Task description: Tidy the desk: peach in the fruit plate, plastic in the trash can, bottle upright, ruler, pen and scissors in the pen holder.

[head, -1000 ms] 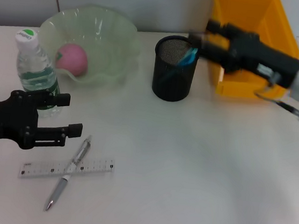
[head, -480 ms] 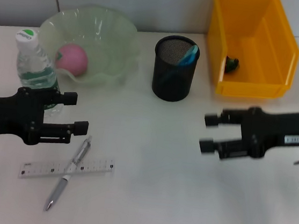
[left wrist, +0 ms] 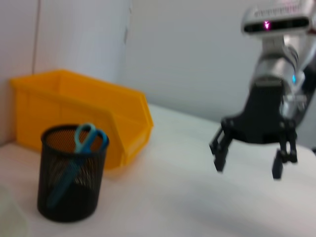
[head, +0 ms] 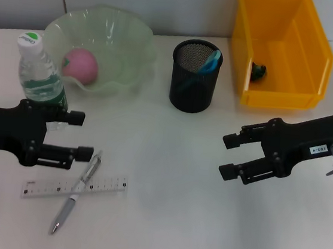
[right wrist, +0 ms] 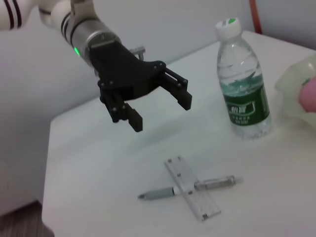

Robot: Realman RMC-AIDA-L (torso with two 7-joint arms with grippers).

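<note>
Above the crossed pen (head: 76,191) and ruler (head: 75,187), the left gripper (head: 75,133) hovers open; the right gripper (head: 229,156) is open too.

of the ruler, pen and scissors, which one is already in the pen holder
The scissors: their blue handles stick out of the black mesh pen holder. The ruler and pen lie crossed on the desk.

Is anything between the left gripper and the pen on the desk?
Nothing visible. The left gripper, fingers open, hovers just beside the pen, with only bare desk between. The pen lies crossed over the ruler, so they touch. The bottle stands behind the gripper, off that path.
</note>
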